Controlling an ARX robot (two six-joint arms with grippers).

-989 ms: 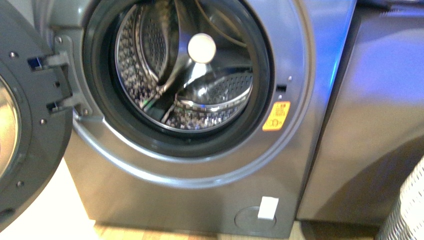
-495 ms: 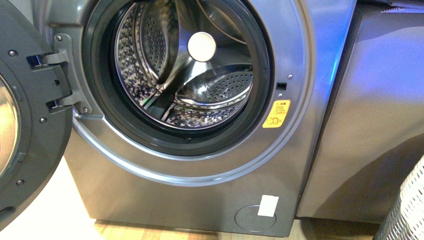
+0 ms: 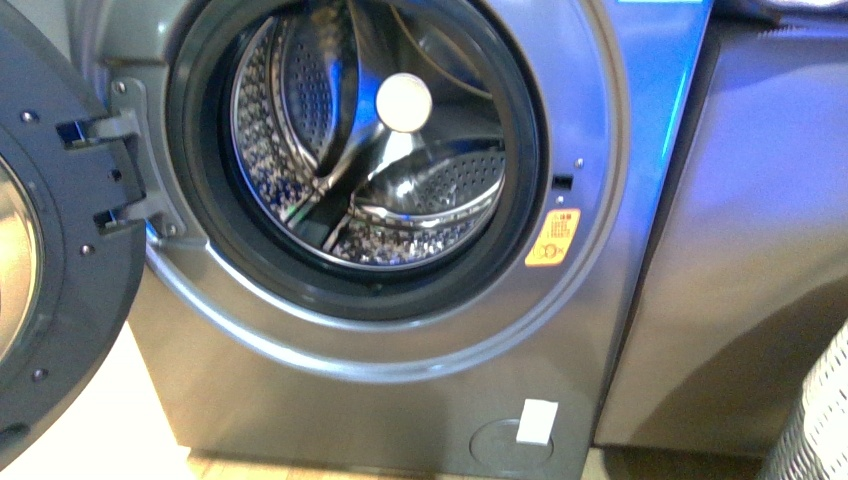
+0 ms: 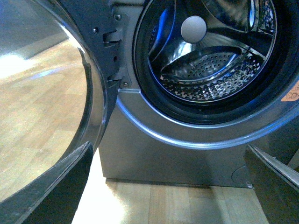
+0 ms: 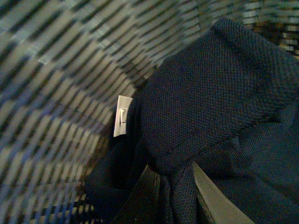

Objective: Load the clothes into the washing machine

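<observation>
It looks like the picking step: right gripper (image 5: 175,198) clamped on the clothes (image 5: 210,93) inside the basket (image 5: 56,93), left gripper (image 4: 168,186) spread wide, empty. Next it should lift them into the open washing machine (image 3: 330,400).

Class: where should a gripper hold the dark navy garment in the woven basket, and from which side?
Probably the bunched fold beside the thick hem of the dark navy knit garment, approached from the side opposite the pale woven basket wall: cloth narrows there.

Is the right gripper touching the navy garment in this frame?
Touching. The right wrist view shows the navy garment bunched between the two fingers of the right gripper, with the fabric pressed against both.
</observation>
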